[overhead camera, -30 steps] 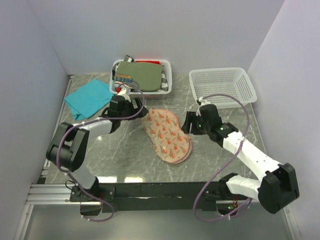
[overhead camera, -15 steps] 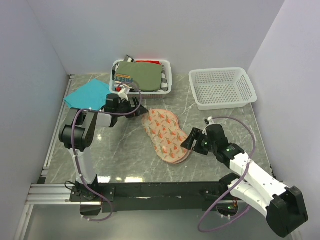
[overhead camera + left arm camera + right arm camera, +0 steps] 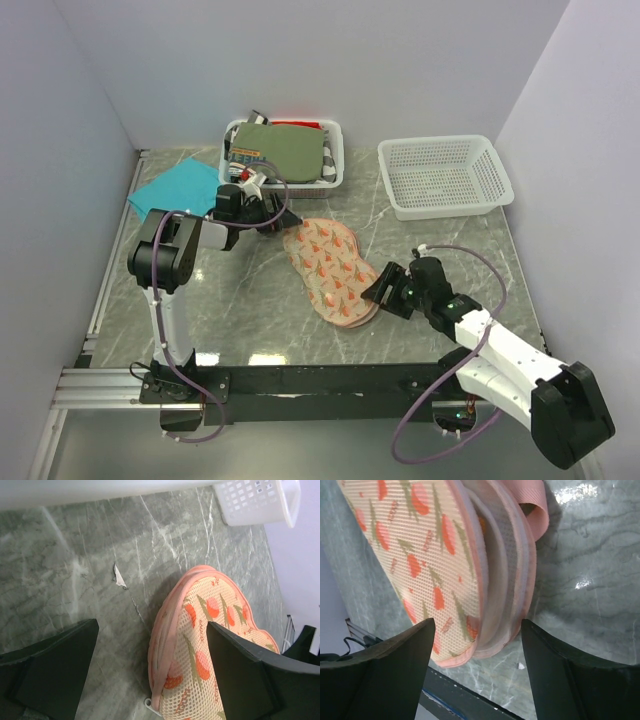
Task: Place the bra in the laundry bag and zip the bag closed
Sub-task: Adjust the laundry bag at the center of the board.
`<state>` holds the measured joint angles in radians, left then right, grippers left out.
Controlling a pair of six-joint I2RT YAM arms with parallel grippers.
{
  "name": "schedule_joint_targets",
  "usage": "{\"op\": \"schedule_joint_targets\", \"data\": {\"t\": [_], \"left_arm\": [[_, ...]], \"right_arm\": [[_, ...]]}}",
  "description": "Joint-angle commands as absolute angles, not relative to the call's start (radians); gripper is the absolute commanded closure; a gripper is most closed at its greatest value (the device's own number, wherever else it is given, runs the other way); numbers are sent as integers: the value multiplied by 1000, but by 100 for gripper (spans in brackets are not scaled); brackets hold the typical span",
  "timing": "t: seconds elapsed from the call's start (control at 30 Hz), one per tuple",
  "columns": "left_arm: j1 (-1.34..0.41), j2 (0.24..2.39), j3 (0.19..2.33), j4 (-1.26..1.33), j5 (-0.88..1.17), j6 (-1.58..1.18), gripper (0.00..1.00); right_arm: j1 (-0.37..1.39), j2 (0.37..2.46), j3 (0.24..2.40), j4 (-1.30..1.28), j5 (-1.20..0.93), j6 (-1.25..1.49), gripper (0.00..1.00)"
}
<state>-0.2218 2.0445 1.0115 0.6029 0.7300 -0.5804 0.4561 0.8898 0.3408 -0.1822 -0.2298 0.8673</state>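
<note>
Pinkish-beige laundry bag lies on the table between the left end effector and the right end effector, both spread apart and empty, and its near edge gapes, so closing it unheld might only drag it.

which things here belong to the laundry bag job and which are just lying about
For the job: pinkish-beige two-lobed mesh laundry bag with orange print; bra not visible.
Lying about: teal cloth; white plastic basket holding olive-green folded garment; empty white mesh basket.
</note>
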Motion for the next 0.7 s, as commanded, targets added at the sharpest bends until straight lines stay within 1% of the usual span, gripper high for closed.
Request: {"op": "schedule_joint_targets", "data": {"t": [0.0,0.07,0.1,0.17,0.2,0.27,0.3,0.37,0.4,0.43,0.47,0.53,0.6,0.67], "left_arm": [[-222,2059,1032,661,776,-577,2],[-222,2063,1017,686,781,-586,1],[-222,2063,1012,695,785,-591,3],[-222,2066,1003,716,793,-603,10],[-222,2065,999,724,796,-606,12],[-222,2063,989,729,790,-609,14],[-222,2063,988,733,790,-609,18],[-222,2063,986,730,790,-611,22],[-222,2063,983,733,792,-611,26],[-222,2062,982,736,792,-612,29],[-222,2062,977,738,790,-614,30],[-224,2063,974,742,788,-618,39],[-225,2057,957,753,787,-627,44],[-227,2048,930,770,779,-635,50]], "right_arm": [[463,932,310,-75,-209,910,26],[462,954,305,-40,-207,917,30],[462,960,302,-34,-203,920,33],[462,969,305,-28,-193,919,36],[462,969,302,-23,-193,917,40],[462,962,302,-21,-180,919,44],[462,959,304,-21,-172,919,49],[460,948,301,-31,-157,919,50],[460,946,299,-32,-152,914,54],[460,946,301,-38,-149,911,55],[460,950,304,-41,-143,910,56],[454,953,311,-44,-132,896,60],[446,963,322,-43,-120,879,66],[436,985,334,-43,-117,858,68]]}}
